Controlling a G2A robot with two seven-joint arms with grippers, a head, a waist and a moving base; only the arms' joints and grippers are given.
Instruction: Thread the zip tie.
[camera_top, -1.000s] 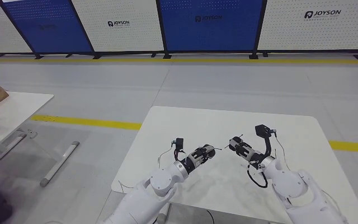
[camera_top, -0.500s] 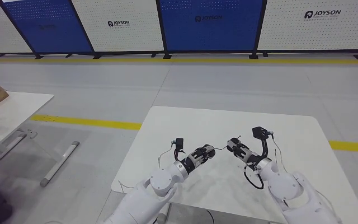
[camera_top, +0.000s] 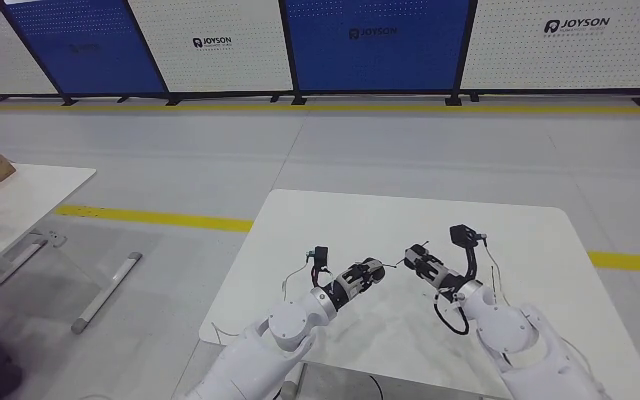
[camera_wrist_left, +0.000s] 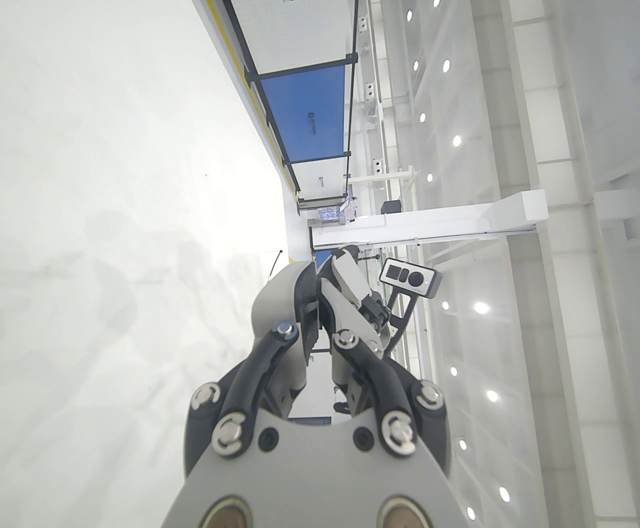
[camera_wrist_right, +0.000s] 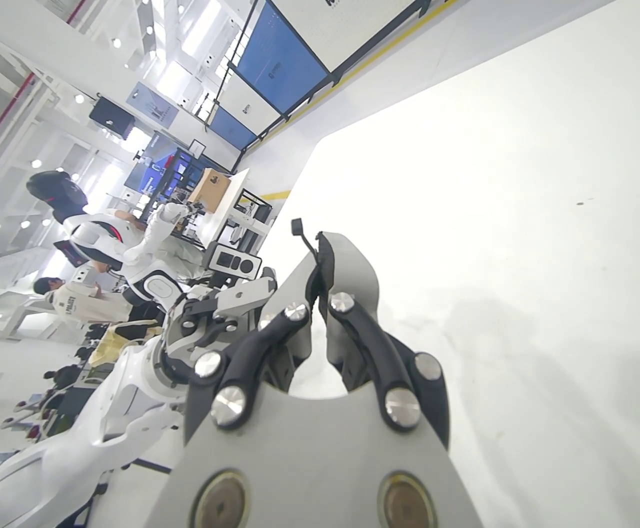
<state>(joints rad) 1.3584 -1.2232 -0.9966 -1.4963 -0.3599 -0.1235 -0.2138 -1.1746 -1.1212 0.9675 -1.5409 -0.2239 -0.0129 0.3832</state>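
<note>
A thin black zip tie is held above the white table (camera_top: 350, 215). Its square head (camera_wrist_right: 297, 226) sticks out past the tips of my right gripper (camera_wrist_right: 320, 250), which is shut on the strap. My left gripper (camera_wrist_left: 314, 272) is shut too, with a fine black tail end (camera_wrist_left: 276, 260) poking out beside its fingertip. In the top view the left gripper (camera_top: 373, 268) and right gripper (camera_top: 413, 256) face each other tip to tip, a short gap apart, with a black strand (camera_top: 397, 264) between them. The strap's middle is hidden.
The table's left edge (camera_top: 235, 270) and near edge lie close to the arms. Bare tabletop stretches behind and to the right of the grippers. Another white table (camera_top: 40, 190) stands off to the left across the floor.
My right gripper has shifted a little to the left, closer to the left gripper. The left arm has stayed in place.
</note>
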